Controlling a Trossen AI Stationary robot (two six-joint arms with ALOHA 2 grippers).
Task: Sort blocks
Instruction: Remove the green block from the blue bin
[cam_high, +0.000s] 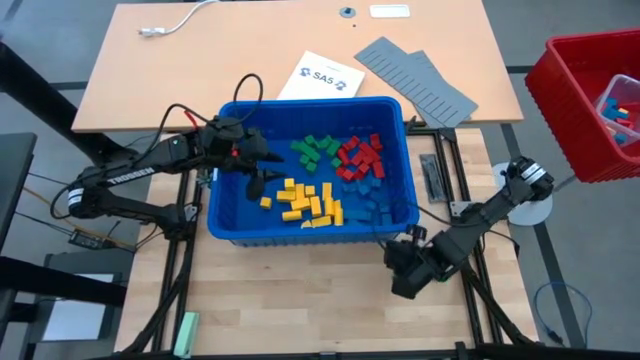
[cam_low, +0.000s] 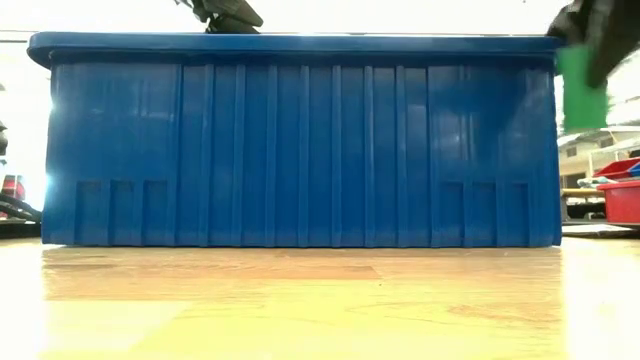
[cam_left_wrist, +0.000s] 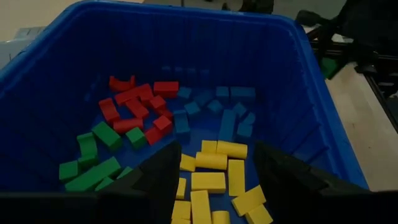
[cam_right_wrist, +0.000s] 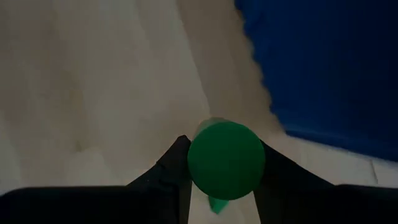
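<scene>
Blocks (cam_high: 330, 180) colour-grouped in blue bin (cam_high: 228, 222), beside "SA5" sheet (cam_high: 320, 78).

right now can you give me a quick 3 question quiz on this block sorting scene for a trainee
1. True or false: the small yellow plastic blocks lie inside the big blue plastic bin.
2. What does the right tool hold? A) green piece B) red block C) nothing
3. Fill in: the left tool hovers open above the ____ blocks.

Key: 1 true. 2 A, a green piece, held outside the bin. 3 yellow.
</scene>
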